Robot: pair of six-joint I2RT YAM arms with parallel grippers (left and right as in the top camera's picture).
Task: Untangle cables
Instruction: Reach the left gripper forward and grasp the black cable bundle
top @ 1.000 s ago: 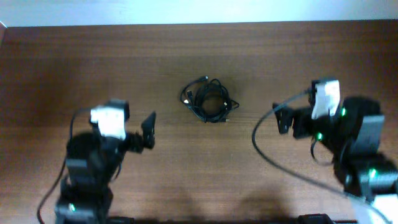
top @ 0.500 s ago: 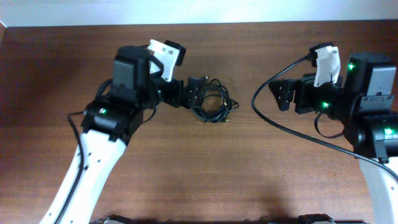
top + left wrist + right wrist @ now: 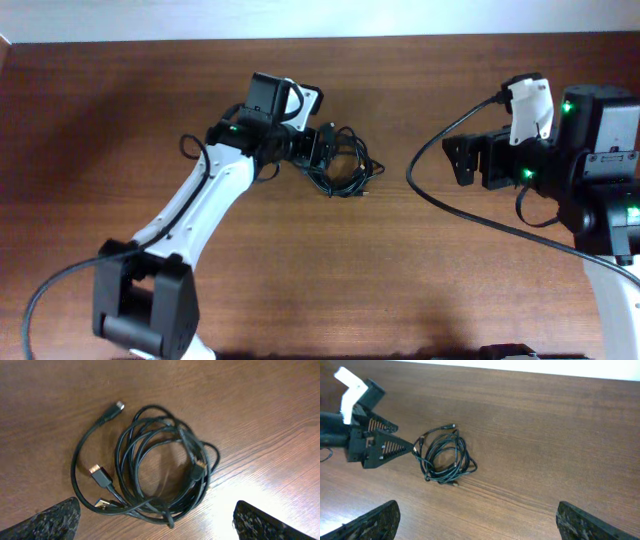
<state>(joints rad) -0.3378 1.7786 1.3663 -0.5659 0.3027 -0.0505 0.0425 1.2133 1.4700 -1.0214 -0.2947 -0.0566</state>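
The cables [image 3: 347,166] lie as one looped black bundle on the brown table, in the upper middle of the overhead view. My left gripper [image 3: 326,146] is open and hovers at the bundle's left edge. In the left wrist view the cables [image 3: 197,472] fill the space just ahead of the wide-apart fingertips, with a silvery plug [image 3: 119,406] and a gold plug [image 3: 95,469] sticking out; my left gripper [image 3: 156,521] holds nothing. My right gripper [image 3: 460,165] is open, well to the right of the bundle. The right wrist view shows the cables [image 3: 445,457] far ahead of my right gripper [image 3: 477,519].
The table's far edge [image 3: 320,38] meets a white wall close behind the bundle. A thick black arm cable [image 3: 430,200] loops off my right arm over the table. My left arm [image 3: 200,210] stretches diagonally across the left half.
My left arm has swung up from the front left and reached out to the bundle's left edge. My right arm has shifted only slightly. The cables have not moved.
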